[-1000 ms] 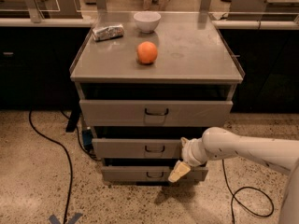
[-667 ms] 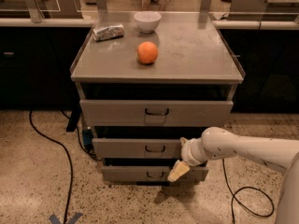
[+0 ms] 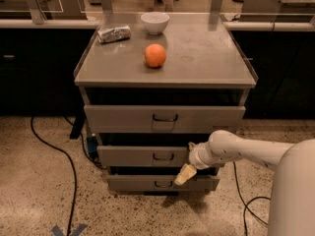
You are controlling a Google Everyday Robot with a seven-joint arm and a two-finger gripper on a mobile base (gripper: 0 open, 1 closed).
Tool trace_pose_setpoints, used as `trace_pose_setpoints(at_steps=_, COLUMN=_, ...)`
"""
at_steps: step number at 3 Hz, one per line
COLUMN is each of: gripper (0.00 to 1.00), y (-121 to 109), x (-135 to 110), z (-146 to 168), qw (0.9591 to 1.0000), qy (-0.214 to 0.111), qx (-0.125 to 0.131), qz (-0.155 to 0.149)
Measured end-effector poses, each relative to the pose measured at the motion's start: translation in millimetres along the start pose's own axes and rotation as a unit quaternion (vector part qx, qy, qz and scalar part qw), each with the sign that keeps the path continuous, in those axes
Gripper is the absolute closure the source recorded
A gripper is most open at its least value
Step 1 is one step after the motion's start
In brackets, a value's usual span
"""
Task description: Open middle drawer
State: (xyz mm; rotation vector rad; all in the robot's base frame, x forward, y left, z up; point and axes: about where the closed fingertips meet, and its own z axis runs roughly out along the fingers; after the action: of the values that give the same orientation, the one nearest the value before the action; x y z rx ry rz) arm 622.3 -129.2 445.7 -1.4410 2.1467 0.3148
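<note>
the cabinet (image 3: pixel 165 80) stands above and left of the pincer (image 3: pixel 185 174), which hangs low before its front. whether the pincer is spread or pressed together, i cannot tell. the arm (image 3: pixel 236 149) crosses the right end of the middle drawer (image 3: pixel 133 156) and may block it. the bottom drawer (image 3: pixel 138 183) is equally near, so the wrong front could be caught. the handle (image 3: pixel 163 157) sits apart, up-left. the floor (image 3: pixel 34 191) before the fronts looks open; a cable (image 3: pixel 74 191) lies far left.
</note>
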Motion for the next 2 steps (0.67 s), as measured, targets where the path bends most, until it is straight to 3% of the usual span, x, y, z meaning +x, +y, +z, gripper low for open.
trace_pose_setpoints(at_steps=2, gripper=0.00, y=-4.3, x=6.8, z=20.6, qw=0.9997, qy=-0.002, qx=-0.017, qz=0.015)
